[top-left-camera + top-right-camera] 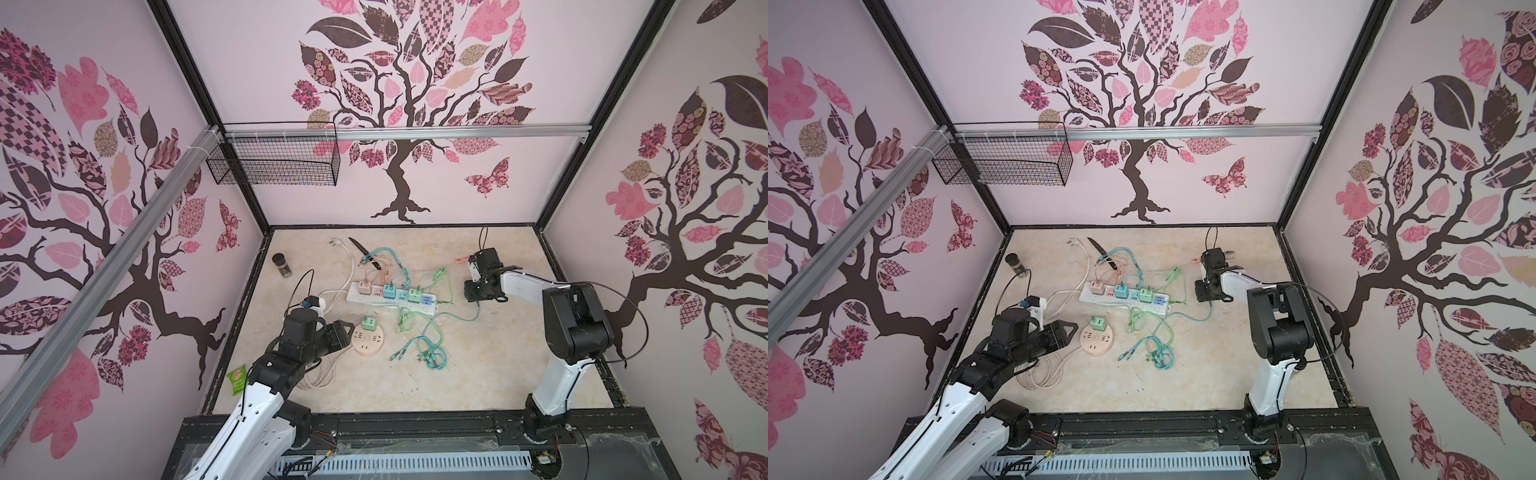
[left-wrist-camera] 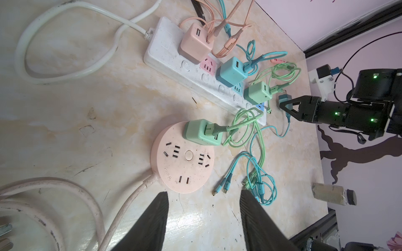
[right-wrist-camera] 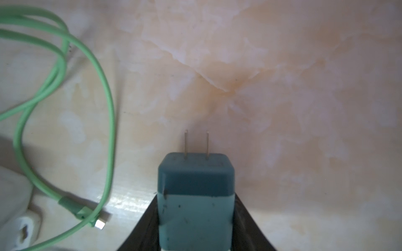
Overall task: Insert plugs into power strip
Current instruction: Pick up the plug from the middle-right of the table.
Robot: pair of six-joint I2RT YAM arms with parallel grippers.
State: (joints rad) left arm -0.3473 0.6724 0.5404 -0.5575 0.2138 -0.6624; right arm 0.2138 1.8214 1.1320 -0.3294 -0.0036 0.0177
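While your right gripper [image 2: 283, 106] clamps teal adapter [image 3: 196, 195], prongs forward, power strip [image 2: 165, 41] lies just beside it, long axis running toward it; blue end socket [image 2: 260, 107] nearest. Your left gripper [image 2: 203, 193], jaws apart, hangs well off strip's long side.

Both top views hang high over the near edge, side by side, looking steeply down on the whole surface [image 1: 498, 365], and share nearly all of it. The left wrist view looks from close above, past the left pincer [image 2: 203, 192], across the power strip [image 2: 158, 50] to the right pincer [image 2: 285, 104], all seen in the top views too. The right wrist view sits closest, facing bare surface past the teal plug [image 3: 195, 184].
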